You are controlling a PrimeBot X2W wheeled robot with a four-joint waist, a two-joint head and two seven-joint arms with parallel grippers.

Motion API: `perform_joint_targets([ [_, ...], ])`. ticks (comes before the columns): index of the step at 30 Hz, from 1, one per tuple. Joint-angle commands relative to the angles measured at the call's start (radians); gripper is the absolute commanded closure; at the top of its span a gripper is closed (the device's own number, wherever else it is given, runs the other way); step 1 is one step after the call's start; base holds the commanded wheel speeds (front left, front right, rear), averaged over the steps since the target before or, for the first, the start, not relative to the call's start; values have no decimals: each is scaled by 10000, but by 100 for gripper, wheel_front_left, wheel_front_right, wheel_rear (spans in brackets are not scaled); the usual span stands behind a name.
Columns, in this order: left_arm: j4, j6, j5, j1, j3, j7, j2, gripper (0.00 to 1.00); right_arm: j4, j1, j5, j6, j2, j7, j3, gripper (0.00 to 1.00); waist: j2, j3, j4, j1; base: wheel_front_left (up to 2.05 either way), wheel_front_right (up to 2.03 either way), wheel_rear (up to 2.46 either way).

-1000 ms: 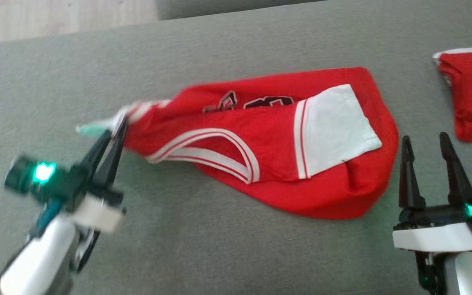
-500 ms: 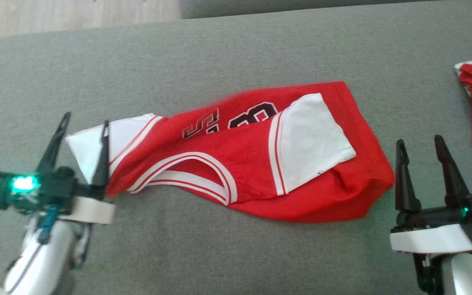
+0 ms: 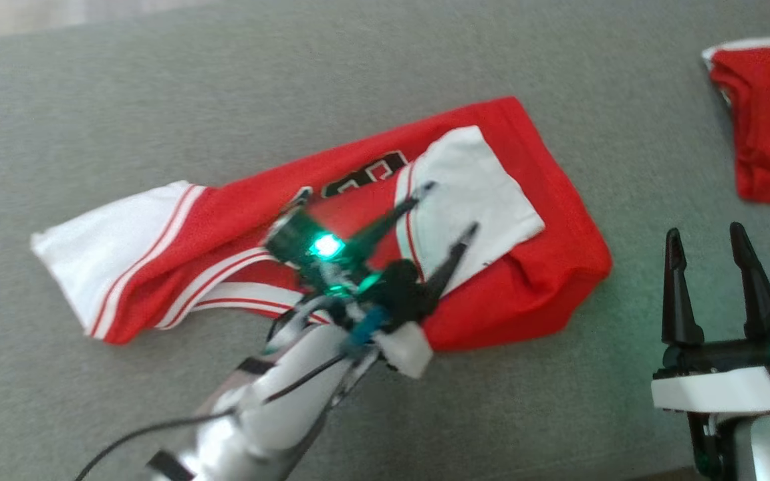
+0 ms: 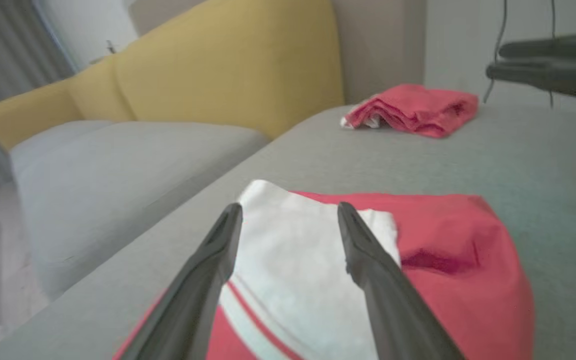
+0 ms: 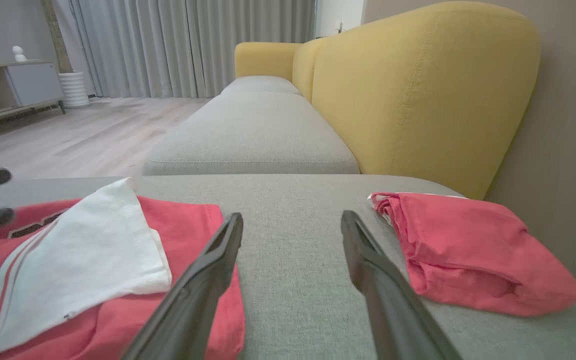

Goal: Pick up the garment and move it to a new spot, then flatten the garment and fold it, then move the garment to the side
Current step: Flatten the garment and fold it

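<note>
Both tools stand released, neither grasping anything; the left tool reaches in from 6 o'clock of the head view, its two dark fingers spread apart over the garment, above the folded sleeve, a white one turned back over the red body; whether the fingertips touch the cloth cannot be told. A green light glows on that tool's base.

The garment, a red jersey with white striped trim and dark lettering, lies rumpled on the grey sofa seat about the middle of the head view, its length running from 8 o'clock to 2 o'clock; the folded sleeve sits toward the 2 o'clock end, and the other sleeve, also white, spreads flat at the 8 o'clock end.

The right tool stands at 4 o'clock of the garment, apart from it, fingers wide and pointing to 12 o'clock over bare seat; in the right wrist view the garment lies at 9 o'clock of its fingers and a second red garment at 3 o'clock. That second piece is folded into a bundle, well apart from the jersey, at 2 o'clock of the head view.

A yellow backrest rises behind the seat at 1 o'clock of the right wrist view; pale wooden floor and grey curtains show at 10 and 11 o'clock.
</note>
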Motion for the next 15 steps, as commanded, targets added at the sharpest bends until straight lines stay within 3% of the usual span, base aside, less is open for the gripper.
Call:
perform_joint_targets([
  [1,142,-204,103,-581,-59,380,-49,0,-365,-324,13,-9,-62,-93,239,0,0,372,-385,-1,0,0,0],
  [8,1047,-801,-421,-1850,-1572,1965,-257,0,-367,-591,137,-9,-62,-93,445,0,0,917,-1079,-1,0,0,0],
  [15,1089,-193,-1338,-2866,-2807,2996,-261,0,-269,-830,322,-9,-62,-93,686,0,0,1243,-1616,-1,0,0,0],
])
